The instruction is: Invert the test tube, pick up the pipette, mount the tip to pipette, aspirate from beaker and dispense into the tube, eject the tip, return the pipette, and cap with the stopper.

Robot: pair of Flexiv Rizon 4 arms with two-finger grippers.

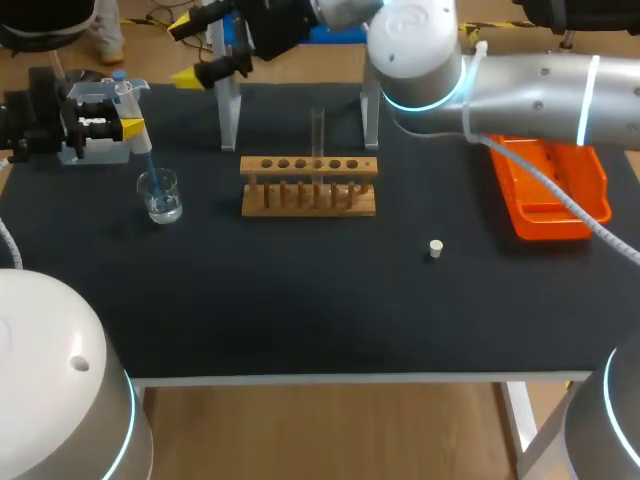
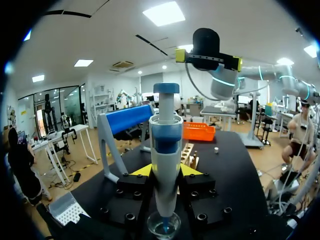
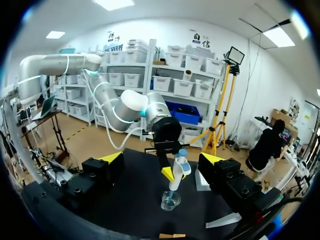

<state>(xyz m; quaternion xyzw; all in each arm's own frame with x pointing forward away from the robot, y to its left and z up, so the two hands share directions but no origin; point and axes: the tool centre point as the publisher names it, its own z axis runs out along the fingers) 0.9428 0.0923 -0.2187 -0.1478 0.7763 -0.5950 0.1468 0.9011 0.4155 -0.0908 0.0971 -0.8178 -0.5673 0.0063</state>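
Across the black table (image 1: 300,300), the left arm is sitting low at the left side, its claw (image 2: 165,171) clenching the pipette (image 2: 165,135) upright with the blue tip (image 1: 148,160) dipping into the beaker (image 1: 160,196), while the right arm is spanning past the middle, its claw (image 1: 195,52) hanging released, fingers spread wide, over the back edge. Its elbow is hiding part of the pipette stand (image 1: 230,120), and the beaker's liquid level is showing too faintly to read. The test tube (image 1: 318,130) is standing upright in the wooden rack (image 1: 308,200), and the white stopper (image 1: 435,248) is lying on bare table toward the orange tray (image 1: 550,215), well apart from both arms.
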